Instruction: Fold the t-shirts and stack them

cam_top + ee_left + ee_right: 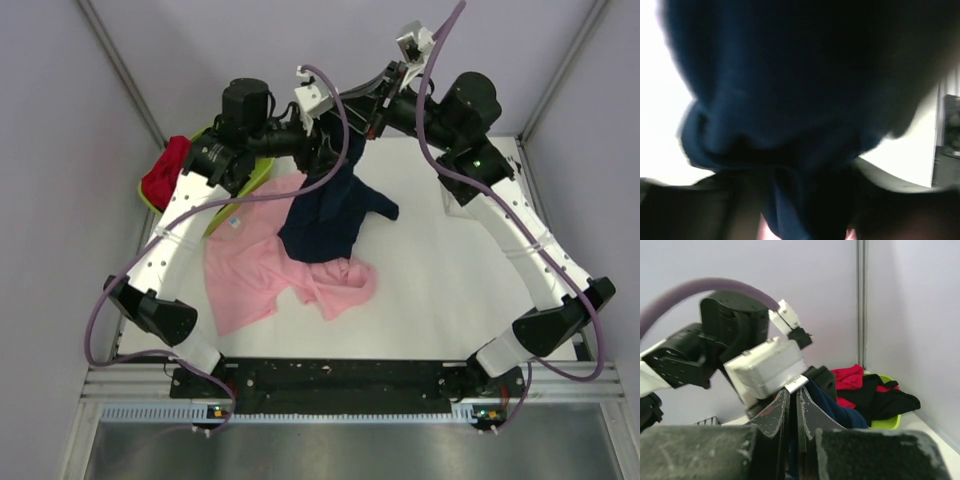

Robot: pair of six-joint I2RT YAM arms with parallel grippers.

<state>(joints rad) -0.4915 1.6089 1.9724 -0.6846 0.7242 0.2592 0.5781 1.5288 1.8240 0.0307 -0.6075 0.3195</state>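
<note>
A navy-blue t-shirt [325, 215] hangs at the back centre of the table, held up by my right gripper, and its lower part drapes onto the light-pink t-shirt [250, 275]. The pink one lies crumpled and spread at the left centre. My left gripper [328, 152] is closing on the navy shirt's top. In the left wrist view the navy cloth [790, 100] fills the frame and hides the fingertips. My right gripper [362, 125] is shut on the same shirt beside it, with navy cloth pinched between its fingers [792, 407]. The white lettered shirt is out of view.
A lime-green basket [258, 172] stands at the back left with red cloth [165, 172] hanging over it. In the right wrist view the basket [885, 422] holds red [847, 377] and black cloth [890, 400]. The white table [460, 290] lies bare on the right. Walls close in behind.
</note>
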